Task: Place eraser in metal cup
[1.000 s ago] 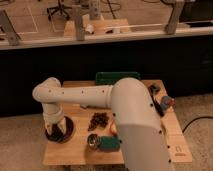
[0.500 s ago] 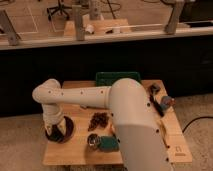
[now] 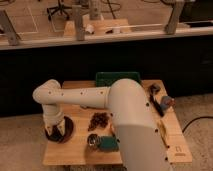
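Note:
The metal cup [image 3: 93,140] is a small shiny round cup standing near the front edge of the wooden table [image 3: 75,155]. My gripper [image 3: 55,131] hangs from the white arm [image 3: 80,97] at the table's left side, low over a dark round bowl [image 3: 66,131], well to the left of the cup. I cannot make out the eraser; it may be hidden at the gripper or in the bowl.
A flat green block [image 3: 108,144] lies right next to the metal cup. A brown clump [image 3: 99,120] sits mid-table. A dark green box [image 3: 118,78] stands at the back edge. Small objects [image 3: 161,101] lie at the right side.

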